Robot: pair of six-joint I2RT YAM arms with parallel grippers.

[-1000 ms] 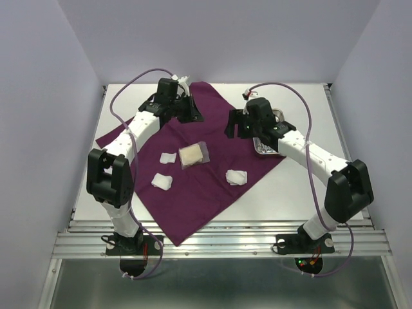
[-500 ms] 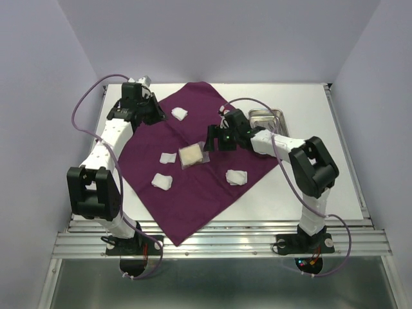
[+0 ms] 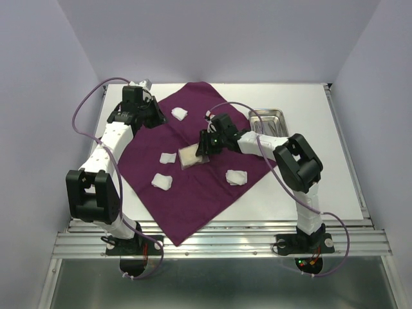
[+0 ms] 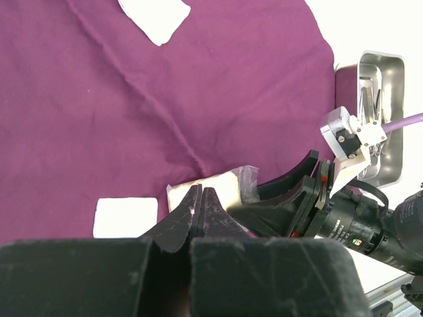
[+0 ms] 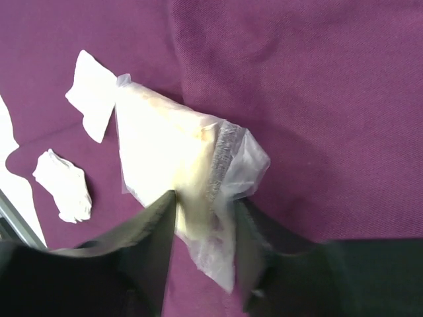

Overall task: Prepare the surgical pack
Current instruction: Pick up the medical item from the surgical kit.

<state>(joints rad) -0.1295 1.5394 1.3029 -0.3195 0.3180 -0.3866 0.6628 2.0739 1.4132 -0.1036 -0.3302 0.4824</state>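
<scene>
White table (image 3: 322, 187) under a purple cloth (image 3: 199, 193): at its centre the right gripper (image 5: 205, 208) is half-closed, both fingers (image 5: 158, 224) pressing the end of a clear pouch (image 5: 158, 152). Over the cloth's far-left part hangs the left gripper (image 4: 200, 201), shut and empty. A steel tray (image 3: 266, 120) sits just beside the cloth's right edge.

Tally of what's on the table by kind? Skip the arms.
Purple cloth wrap: 1
White gauze wads: 4
Clear-bagged pad: 1
Steel tray: 1
Total: 7, plus instruments in the tray, too small to count.
</scene>
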